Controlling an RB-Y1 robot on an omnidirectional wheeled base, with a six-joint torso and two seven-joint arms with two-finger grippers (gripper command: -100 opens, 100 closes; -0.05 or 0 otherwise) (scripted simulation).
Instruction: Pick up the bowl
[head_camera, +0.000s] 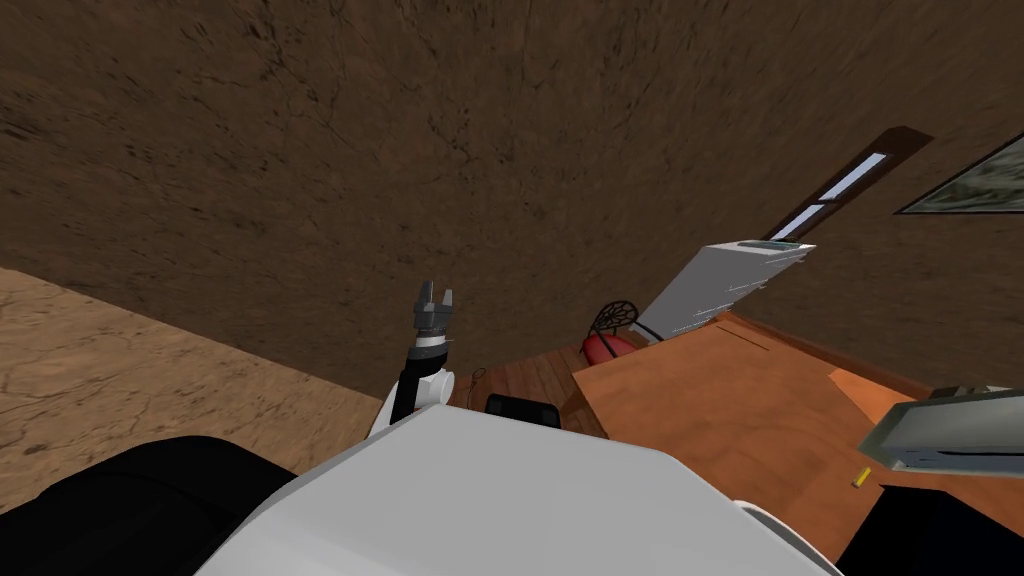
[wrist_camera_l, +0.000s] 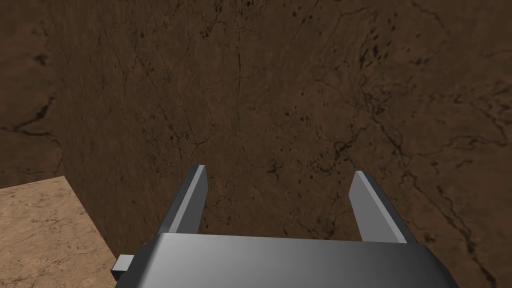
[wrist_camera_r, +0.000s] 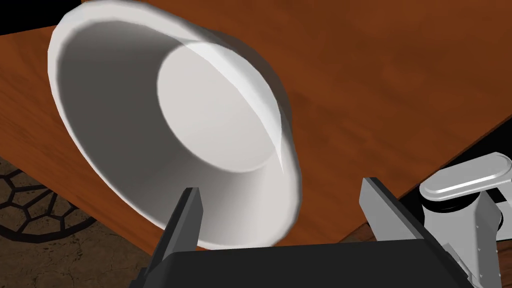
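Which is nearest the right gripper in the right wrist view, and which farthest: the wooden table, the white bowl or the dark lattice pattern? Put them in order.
1. White bowl, its rim between the right gripper's open fingers.
2. Wooden table, under the bowl.
3. Dark lattice pattern, lower, beyond the table's edge.

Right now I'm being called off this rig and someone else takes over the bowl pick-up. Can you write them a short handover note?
Left tool: open, holding nothing, raised in front of a brown wall.
Right tool: open at the white bowl. One finger is over the bowl's inside and the other is outside its rim, so it seems to straddle the near wall.
Bowl: open side up on the orange-brown table, close to the table's edge, not lifted.
Done: the right tool is in place at the bowl.
Left: close on the rim, then lift.
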